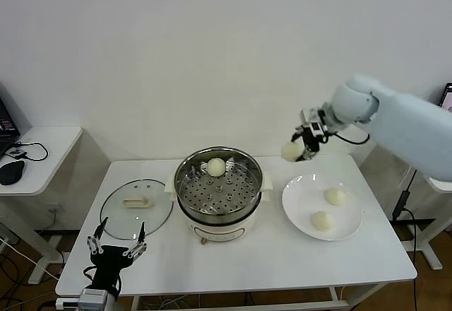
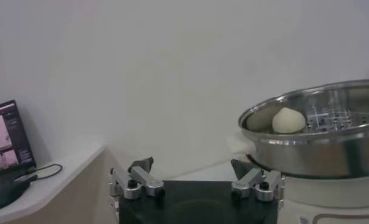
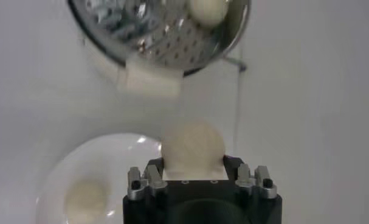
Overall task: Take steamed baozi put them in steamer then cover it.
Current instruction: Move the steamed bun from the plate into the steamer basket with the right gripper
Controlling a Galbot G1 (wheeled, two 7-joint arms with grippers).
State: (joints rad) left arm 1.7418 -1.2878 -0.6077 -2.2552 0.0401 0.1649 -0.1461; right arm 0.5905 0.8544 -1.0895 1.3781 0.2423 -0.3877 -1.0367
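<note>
My right gripper (image 1: 294, 151) (image 3: 193, 163) hangs in the air above the table's back, between the steamer and the plate, shut on a cream-white baozi (image 1: 289, 150) (image 3: 192, 148). The steel steamer (image 1: 212, 215) (image 2: 318, 155) (image 3: 149, 44) stands mid-table, uncovered, with one baozi (image 1: 216, 167) (image 2: 288, 120) (image 3: 207, 9) on its perforated tray at the back. To its right, the white plate (image 1: 293, 199) (image 3: 111, 152) carries two baozi (image 1: 335, 196) (image 1: 322, 220). My left gripper (image 1: 117, 244) (image 2: 193, 167) waits open and empty at the table's front left corner.
The glass lid (image 1: 136, 208) with its cream handle lies flat on the table left of the steamer, just behind my left gripper. A low side table (image 1: 42, 159) with a mouse and cables stands further left, and a laptop (image 2: 5, 137) sits on it.
</note>
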